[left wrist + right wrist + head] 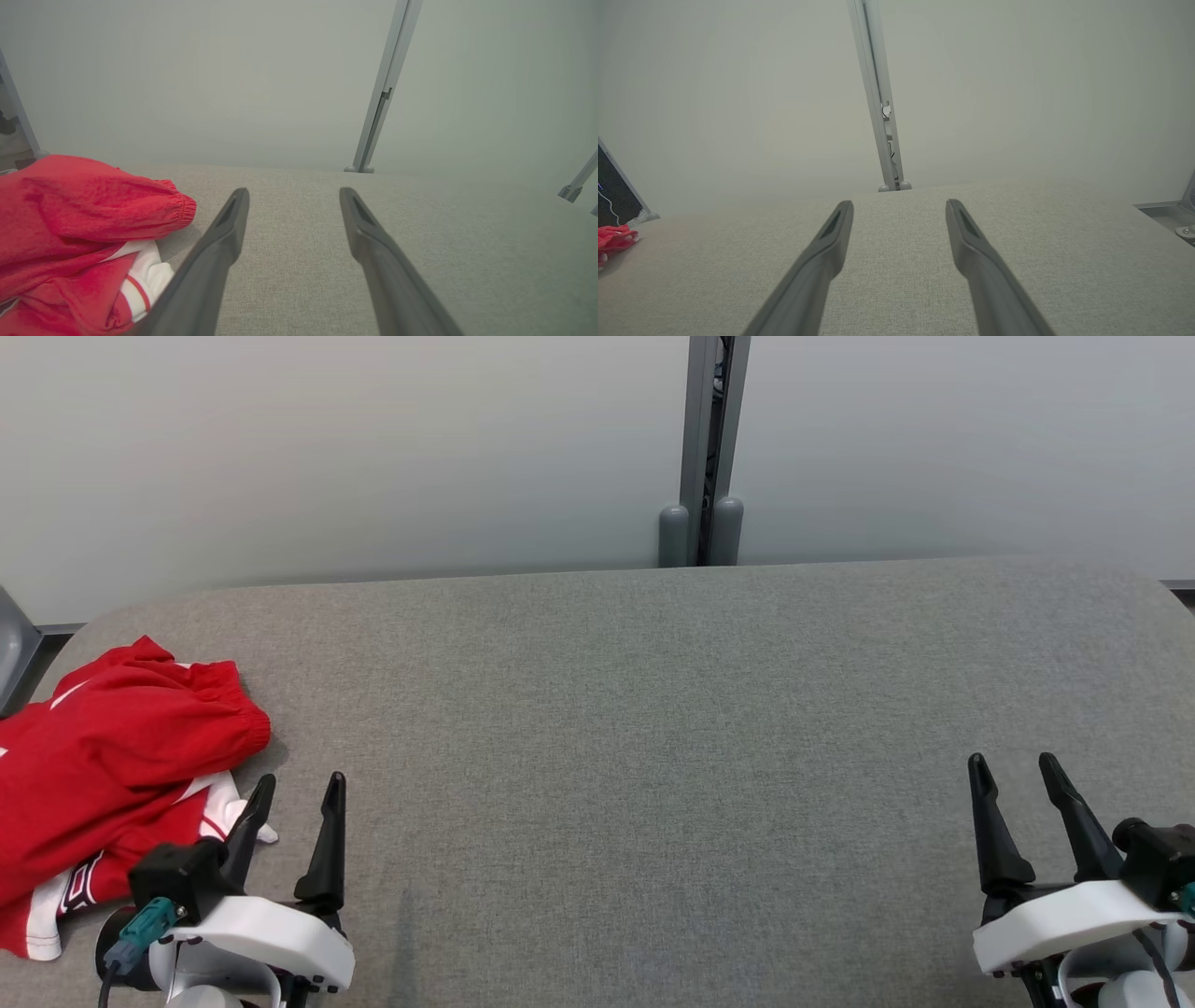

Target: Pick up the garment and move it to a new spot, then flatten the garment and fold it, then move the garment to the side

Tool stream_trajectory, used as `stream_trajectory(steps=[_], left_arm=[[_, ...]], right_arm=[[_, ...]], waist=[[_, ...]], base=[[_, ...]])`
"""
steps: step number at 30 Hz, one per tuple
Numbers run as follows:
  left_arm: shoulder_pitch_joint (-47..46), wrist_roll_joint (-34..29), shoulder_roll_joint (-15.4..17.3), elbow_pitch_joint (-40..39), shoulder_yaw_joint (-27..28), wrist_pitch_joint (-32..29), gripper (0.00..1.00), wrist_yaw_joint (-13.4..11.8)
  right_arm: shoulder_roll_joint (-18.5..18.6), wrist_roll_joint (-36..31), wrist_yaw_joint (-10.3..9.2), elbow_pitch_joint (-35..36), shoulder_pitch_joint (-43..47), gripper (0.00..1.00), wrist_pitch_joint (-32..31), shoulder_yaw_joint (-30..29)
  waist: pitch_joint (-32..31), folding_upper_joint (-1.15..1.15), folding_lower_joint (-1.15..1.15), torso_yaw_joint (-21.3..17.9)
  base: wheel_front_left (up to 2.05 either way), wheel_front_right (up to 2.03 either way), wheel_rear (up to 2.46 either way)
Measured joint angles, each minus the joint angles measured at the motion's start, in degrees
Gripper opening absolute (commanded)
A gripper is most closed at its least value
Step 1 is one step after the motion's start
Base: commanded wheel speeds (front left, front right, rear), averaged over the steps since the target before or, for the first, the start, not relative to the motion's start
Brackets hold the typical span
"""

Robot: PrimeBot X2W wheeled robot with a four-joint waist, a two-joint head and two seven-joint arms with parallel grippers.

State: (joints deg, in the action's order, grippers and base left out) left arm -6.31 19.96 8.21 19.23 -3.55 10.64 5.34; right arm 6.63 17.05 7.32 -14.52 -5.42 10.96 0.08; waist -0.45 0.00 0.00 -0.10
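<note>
A crumpled red garment [103,756] with white trim lies bunched at the left edge of the grey fabric table [653,728]. My left gripper [301,782] stands open just to the right of it, its left finger close to the white trim, nothing between the fingers. In the left wrist view the garment [79,224] fills the left side beside the open left gripper [294,191]. At the lower right my right gripper [1014,763] is open and empty over bare table. The right wrist view has that gripper [900,204] open and the garment [614,237] small at the far left edge.
Pale panels stand behind the table, joined by a grey post [702,448] at the back centre. A dark panel [614,191] shows past the table's left end. The table's far edge curves down at both corners.
</note>
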Motion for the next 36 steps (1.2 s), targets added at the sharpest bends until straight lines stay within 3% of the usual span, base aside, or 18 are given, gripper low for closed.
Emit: stream_trajectory(steps=[36], left_arm=[[-1.9, -8.3, 0.5, 5.2, -1.4, 2.9, 1.00, 0.0]], right_arm=[[0.1, -4.7, 0.10, -4.9, -1.1, 1.00, 4.0, 2.1]], waist=[[-1.0, 0.00, 0.00, -0.7]], base=[[0.00, 0.00, 0.00]])
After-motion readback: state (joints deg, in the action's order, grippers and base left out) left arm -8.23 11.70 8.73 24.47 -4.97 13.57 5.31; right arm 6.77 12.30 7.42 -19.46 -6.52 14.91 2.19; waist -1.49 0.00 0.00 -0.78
